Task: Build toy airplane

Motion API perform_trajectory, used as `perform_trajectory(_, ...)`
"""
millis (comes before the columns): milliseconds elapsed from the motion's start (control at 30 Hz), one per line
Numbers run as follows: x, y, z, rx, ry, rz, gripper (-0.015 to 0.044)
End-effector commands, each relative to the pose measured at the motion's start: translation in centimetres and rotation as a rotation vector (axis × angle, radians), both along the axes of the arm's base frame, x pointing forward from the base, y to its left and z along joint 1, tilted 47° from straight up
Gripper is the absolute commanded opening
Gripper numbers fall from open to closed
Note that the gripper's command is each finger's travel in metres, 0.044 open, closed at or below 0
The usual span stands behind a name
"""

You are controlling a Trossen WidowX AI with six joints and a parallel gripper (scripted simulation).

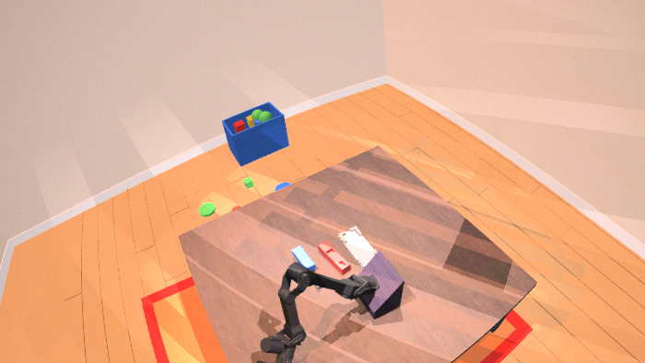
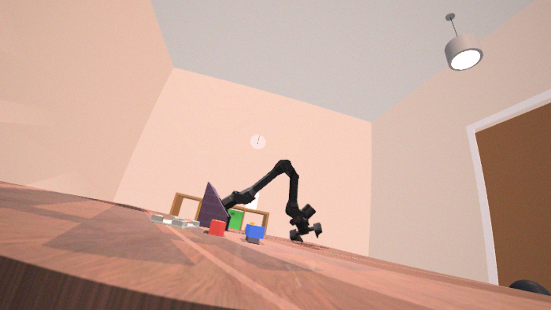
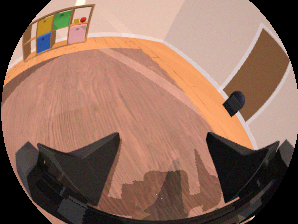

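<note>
The red fuselage point(image 1: 334, 257) point(image 2: 217, 227) lies flat on the table between the blue wing point(image 1: 303, 258) point(image 2: 254, 231) and the white jig point(image 1: 357, 244) point(image 2: 175, 222). The jig's cradle is empty. I cannot see the small tail fin; the arm crosses the spot in front of the fuselage. My gripper point(image 1: 371, 286) point(image 3: 160, 163) is open and empty. It is low over the table, out by the near edge, away from the purple wedge point(image 1: 384, 281) point(image 2: 212, 206) and the jig. The wrist view shows only bare table between the fingers.
The purple wedge stands against the jig's near end. A blue bin point(image 1: 258, 135) of toys and loose green point(image 1: 206, 209) and blue point(image 1: 282, 186) pieces lie on the floor behind the table. A red square point(image 1: 157, 313) is marked on the floor. A shelf point(image 3: 56, 30) stands by the wall.
</note>
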State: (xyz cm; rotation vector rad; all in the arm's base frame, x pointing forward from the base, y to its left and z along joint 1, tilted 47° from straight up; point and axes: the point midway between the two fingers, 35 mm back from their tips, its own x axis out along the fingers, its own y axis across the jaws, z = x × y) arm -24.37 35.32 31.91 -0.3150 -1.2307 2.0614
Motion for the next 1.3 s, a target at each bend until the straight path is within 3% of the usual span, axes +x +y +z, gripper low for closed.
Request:
perform_trajectory(0,5.6,2.5,3.5,0.078,0.003,-0.190,0.0440)
perform_trajectory(333,17.6,6.0,6.1,0.099,-0.031,-0.504,0.0440)
perform_trajectory(533,25.8,5.6,7.2,0.091,0.007,-0.710,0.0440)
perform_trajectory(733,35.7,5.8,4.1,-0.010,-0.092,-0.980,0.0440)
perform_trajectory(1000,48.2,2.0,-0.2,-0.182,-0.215,-1.309,0.0440)
perform_trajectory(1267,59.0,-6.2,-4.8,-0.414,-0.300,-1.610,0.0440)
